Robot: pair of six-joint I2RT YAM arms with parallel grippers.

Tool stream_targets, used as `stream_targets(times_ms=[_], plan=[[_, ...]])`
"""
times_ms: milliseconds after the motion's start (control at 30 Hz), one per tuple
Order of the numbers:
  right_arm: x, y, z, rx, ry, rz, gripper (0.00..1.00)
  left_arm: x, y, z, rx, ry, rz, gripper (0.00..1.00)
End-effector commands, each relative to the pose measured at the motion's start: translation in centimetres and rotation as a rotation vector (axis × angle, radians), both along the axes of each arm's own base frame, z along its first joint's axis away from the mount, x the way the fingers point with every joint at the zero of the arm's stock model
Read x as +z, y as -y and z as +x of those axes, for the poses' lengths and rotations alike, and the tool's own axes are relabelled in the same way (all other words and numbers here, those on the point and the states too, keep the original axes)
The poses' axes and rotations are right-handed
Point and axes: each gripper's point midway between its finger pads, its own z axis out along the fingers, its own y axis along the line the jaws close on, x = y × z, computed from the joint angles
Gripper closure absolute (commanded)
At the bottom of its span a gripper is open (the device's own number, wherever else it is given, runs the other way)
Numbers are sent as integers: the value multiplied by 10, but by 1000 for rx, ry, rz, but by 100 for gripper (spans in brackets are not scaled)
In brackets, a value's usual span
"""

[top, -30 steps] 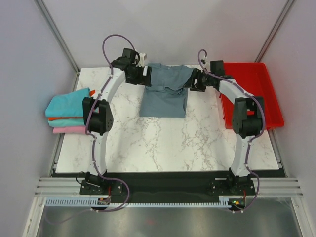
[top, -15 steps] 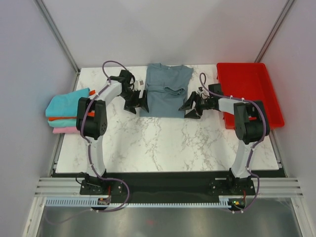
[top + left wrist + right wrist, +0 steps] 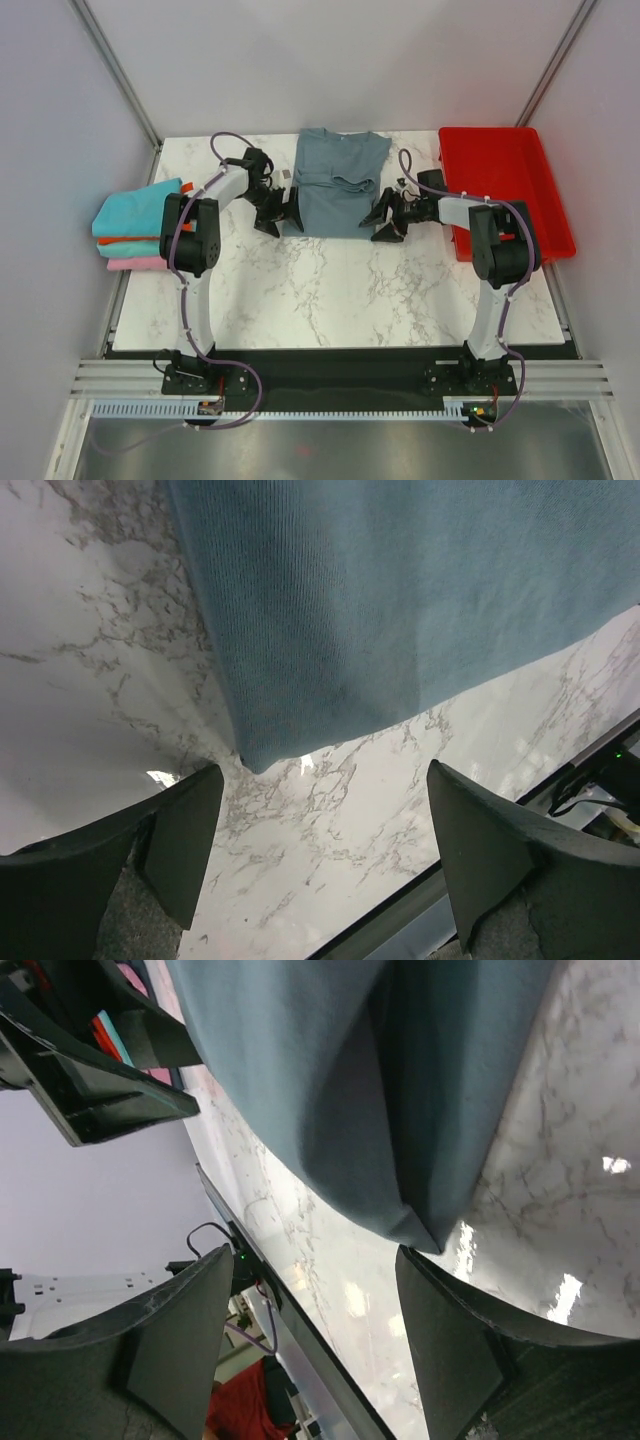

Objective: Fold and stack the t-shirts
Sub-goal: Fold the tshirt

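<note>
The slate grey-blue t-shirt [image 3: 337,182] lies folded lengthwise at the back middle of the marble table. Its near left corner shows in the left wrist view [image 3: 400,600] and its near right corner in the right wrist view [image 3: 340,1090]. My left gripper [image 3: 285,215] is open and empty at the shirt's near left corner. My right gripper [image 3: 383,220] is open and empty at its near right corner. In both wrist views the fingers stand wide apart over bare marble just short of the cloth. Folded teal [image 3: 135,212], orange [image 3: 120,241] and pink [image 3: 135,263] t-shirts lie stacked at the left edge.
A red plastic tray [image 3: 515,185] stands at the back right, beside the right arm. The marble table [image 3: 330,295] ends at a black strip in front of the arm bases. Grey walls close in the left, right and back sides.
Both grippers have come down from the shirt's far end to its near corners and let it go. The shirt's upper part now lies flat at the back.
</note>
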Motion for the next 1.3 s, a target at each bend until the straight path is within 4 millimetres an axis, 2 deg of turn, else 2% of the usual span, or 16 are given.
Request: stream_targets(times_ms=[0, 167, 233, 467, 600, 767, 1100, 1167, 1267], plan=[[3, 1, -21, 38, -11, -8, 25, 1, 5, 10, 29, -5, -35, 10], [-3, 5, -29, 44, -20, -34, 26, -3, 5, 16, 42, -13, -49, 11], [-7, 6, -25, 41, -11, -51, 26, -5, 7, 17, 41, -21, -60, 14], [-22, 4, 8, 47, 44, -92, 26, -9, 8, 11, 44, -50, -69, 22], [-31, 7, 13, 40, 47, -117, 27, -10, 7, 8, 49, -68, -83, 27], [-39, 6, 6, 49, 35, -131, 31, -12, 5, 5, 53, -82, -84, 34], [-39, 11, -2, 34, 42, -161, 50, -14, 6, -5, 46, -99, -94, 54], [-43, 13, -2, 33, 46, -172, 58, -16, 5, -4, 48, -101, -92, 57], [-44, 17, 3, 32, 72, -185, 69, -18, 5, -3, 48, -96, -87, 76]])
